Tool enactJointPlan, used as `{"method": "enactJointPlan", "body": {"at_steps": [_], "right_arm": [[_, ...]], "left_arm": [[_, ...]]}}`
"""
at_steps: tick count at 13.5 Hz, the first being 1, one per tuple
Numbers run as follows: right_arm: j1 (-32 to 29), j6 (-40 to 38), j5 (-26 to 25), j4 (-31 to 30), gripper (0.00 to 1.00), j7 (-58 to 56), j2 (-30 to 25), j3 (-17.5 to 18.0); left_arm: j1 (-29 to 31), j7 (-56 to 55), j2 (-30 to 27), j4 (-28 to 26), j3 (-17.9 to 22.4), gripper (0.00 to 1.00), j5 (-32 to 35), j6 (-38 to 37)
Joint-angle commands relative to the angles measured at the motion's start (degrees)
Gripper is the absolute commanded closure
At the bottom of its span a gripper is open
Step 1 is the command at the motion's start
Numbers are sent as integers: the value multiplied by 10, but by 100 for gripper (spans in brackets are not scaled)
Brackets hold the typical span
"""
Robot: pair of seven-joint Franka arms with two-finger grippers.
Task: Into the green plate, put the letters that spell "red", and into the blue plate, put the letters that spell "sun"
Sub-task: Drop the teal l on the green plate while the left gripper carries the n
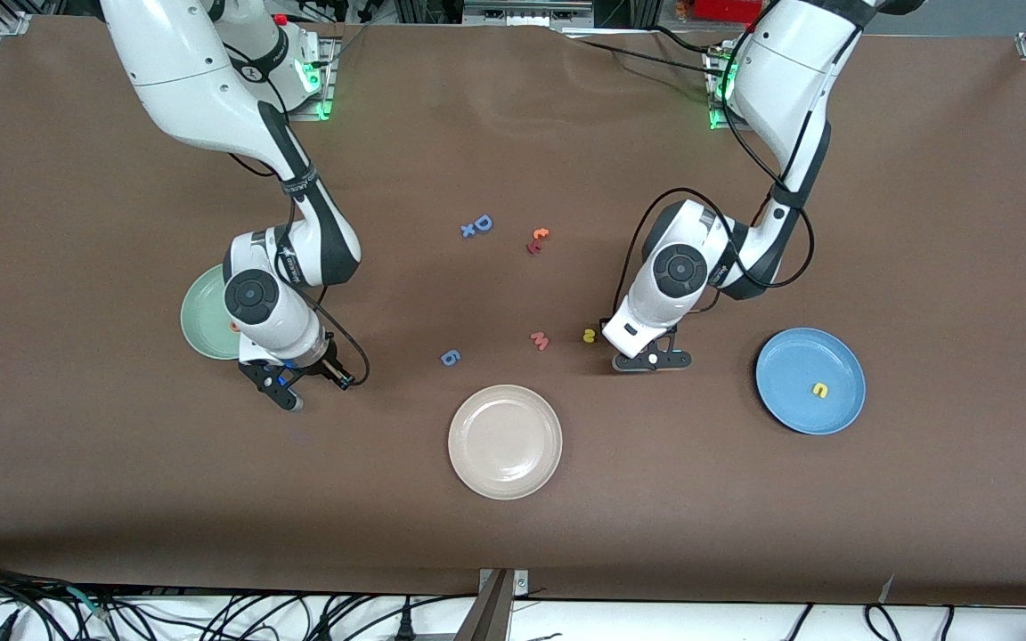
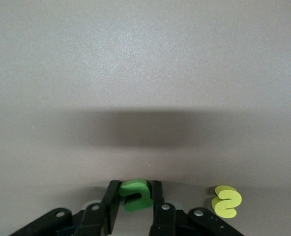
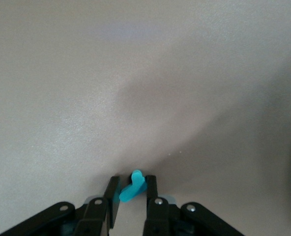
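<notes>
My left gripper is shut on the dark green n, which sits at the table surface. The yellow s lies just beside it, and also shows next to that gripper as the yellow s. A yellow u rests in the blue plate. My right gripper is shut on the thin teal r, low at the table. That gripper is beside the green plate, which the right arm partly hides. A small orange letter peeks out on that plate.
A beige plate lies nearest the front camera, midway between the arms. A pink m and a blue 6 shape sit above it. Farther off are a blue D with an x and an orange and red pair.
</notes>
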Motion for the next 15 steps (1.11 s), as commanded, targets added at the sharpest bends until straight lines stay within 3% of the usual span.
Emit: {"method": "enactJointPlan", "body": {"at_steps": [1, 4, 7, 9, 13, 15], "right_arm": [[0, -6, 3, 3, 88, -2, -1, 0], [-4, -111, 3, 5, 88, -20, -61, -10], [-14, -225, 6, 4, 88, -79, -122, -26], [-21, -285, 6, -3, 88, -125, -153, -47], [-21, -280, 7, -95, 88, -260, -207, -114], [-21, -231, 7, -161, 88, -299, -222, -135]], "left_arm": [[-3, -10, 10, 12, 3, 83, 21, -1], [2, -6, 5, 31, 6, 83, 23, -23], [9, 22, 4, 86, 10, 84, 23, -117], [26, 67, -2, 92, 12, 85, 23, -135], [82, 195, -22, 92, 12, 85, 23, -176], [119, 283, -27, 91, 11, 84, 23, -202]]}}
